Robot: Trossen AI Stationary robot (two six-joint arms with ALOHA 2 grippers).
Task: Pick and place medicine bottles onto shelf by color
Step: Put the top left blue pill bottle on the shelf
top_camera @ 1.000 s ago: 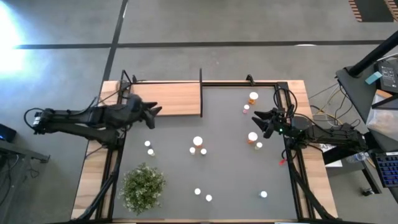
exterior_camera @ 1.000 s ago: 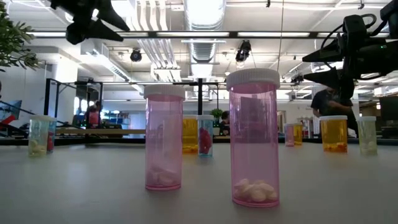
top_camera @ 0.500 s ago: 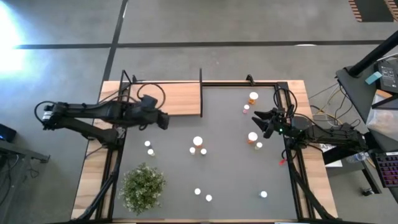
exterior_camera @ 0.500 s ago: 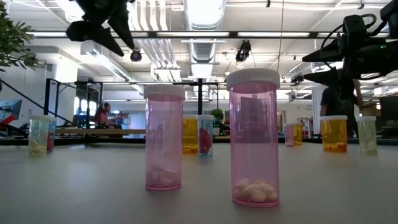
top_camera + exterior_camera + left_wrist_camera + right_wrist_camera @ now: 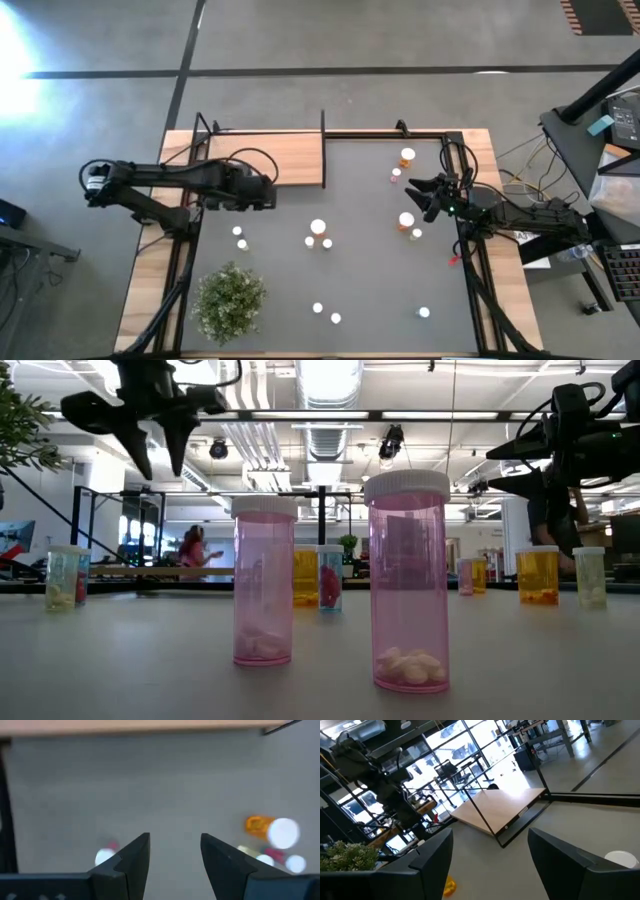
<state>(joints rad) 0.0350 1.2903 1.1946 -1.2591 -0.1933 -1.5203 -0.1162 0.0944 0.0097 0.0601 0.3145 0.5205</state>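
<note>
Left end effector (image 5: 270, 192): we saw it had lowered and turned downward beside the shelf (image 5: 290, 158), fingers parted, empty.
Right end effector (image 5: 415, 186): unmoved, open, empty, beside an orange bottle (image 5: 406, 222).
Medicine bottles (image 5: 318, 230): all remained scattered on the worktop.
</note>
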